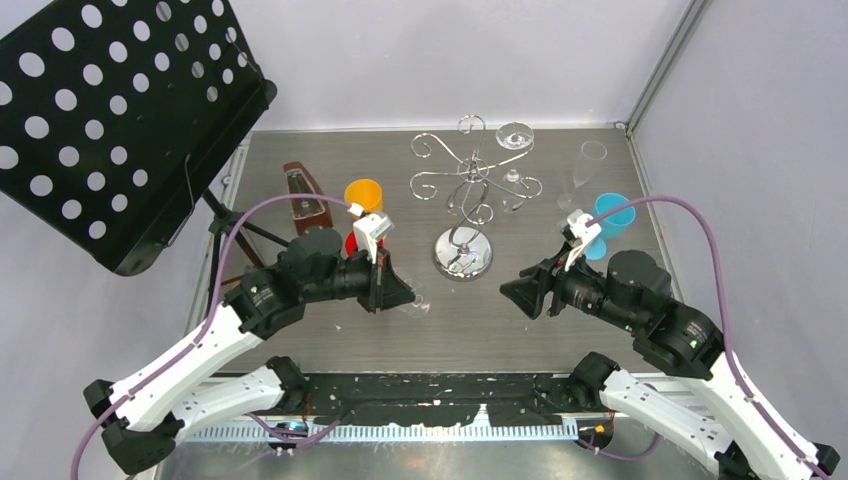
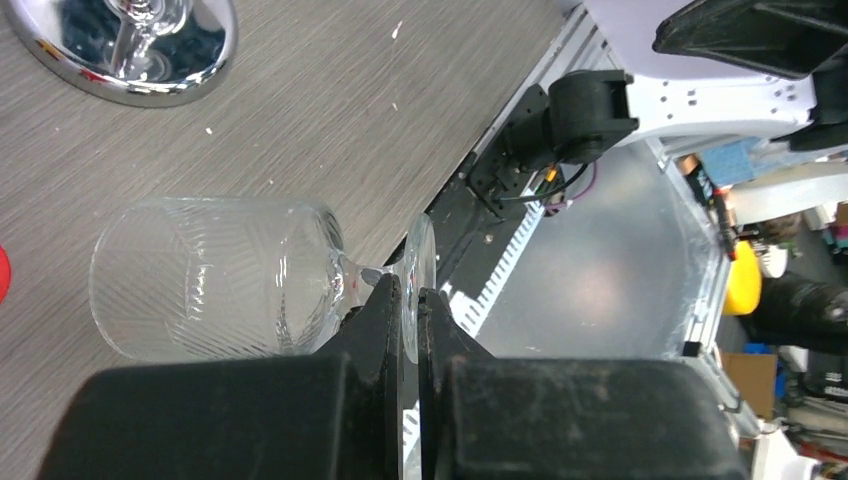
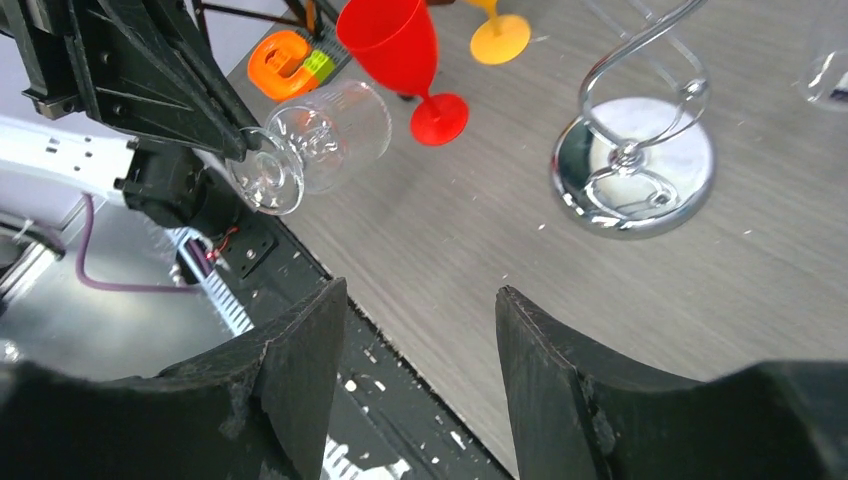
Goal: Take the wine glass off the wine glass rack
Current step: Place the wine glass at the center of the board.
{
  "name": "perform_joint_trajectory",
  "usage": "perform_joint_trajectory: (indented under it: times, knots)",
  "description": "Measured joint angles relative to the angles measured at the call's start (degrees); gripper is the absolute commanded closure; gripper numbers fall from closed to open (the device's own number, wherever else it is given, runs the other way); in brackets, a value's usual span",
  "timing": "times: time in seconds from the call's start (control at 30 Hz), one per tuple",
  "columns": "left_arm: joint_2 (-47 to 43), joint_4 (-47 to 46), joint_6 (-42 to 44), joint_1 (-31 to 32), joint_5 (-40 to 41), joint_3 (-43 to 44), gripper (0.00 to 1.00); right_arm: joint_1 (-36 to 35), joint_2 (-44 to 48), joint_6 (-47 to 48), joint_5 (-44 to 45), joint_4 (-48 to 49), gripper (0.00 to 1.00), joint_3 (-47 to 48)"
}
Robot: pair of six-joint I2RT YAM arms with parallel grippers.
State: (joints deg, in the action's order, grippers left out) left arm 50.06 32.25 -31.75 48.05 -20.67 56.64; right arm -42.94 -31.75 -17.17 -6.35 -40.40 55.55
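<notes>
The left arm and the right arm have white links, black joints, a purple cable each, and seemingly matte black fingers.

both arms reach in from the near edge, wrists turned inward to face each other. left end effector fingers pinch the wine glass foot; right end effector fingers stand spread apart.

Top edge crops wine glass rack, fingers hide part of wine glass foot
</notes>
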Motion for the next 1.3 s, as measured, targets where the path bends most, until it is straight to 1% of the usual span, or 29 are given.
perform_joint_trajectory:
  times: [0.17,0.37,0.73,0.83,1.0,1.3]
  knots:
    - [-3.19,-2.95,2.62,4.24,4.44,-3.80,1.00,0.00,0.04,-3.06,-3.72,1.27,0.38,-3.48]
    - [-6.80,-7.28,4.50,7.58,7.87,-7.52,1.00,0.00,1.27,-7.19,-7.34,3.80,0.38,-9.40]
    - [-15.39,-17.35,7.52,14.84,14.62,-18.14,1.00,0.00,3.74,-17.38,-12.92,12.61,0.39,-16.33]
    - [-16.20,-19.32,9.03,16.48,16.11,-19.34,1.00,0.00,3.63,-20.26,-14.12,15.13,0.39,-18.08]
    - [-16.87,-21.77,12.98,21.68,19.78,-20.59,1.00,0.00,3.63,-25.18,-15.43,19.87,0.38,-22.08]
    - [-17.09,-25.09,20.57,28.81,26.23,-21.99,1.00,0.00,4.13,-32.41,-16.04,26.29,0.39,-27.36]
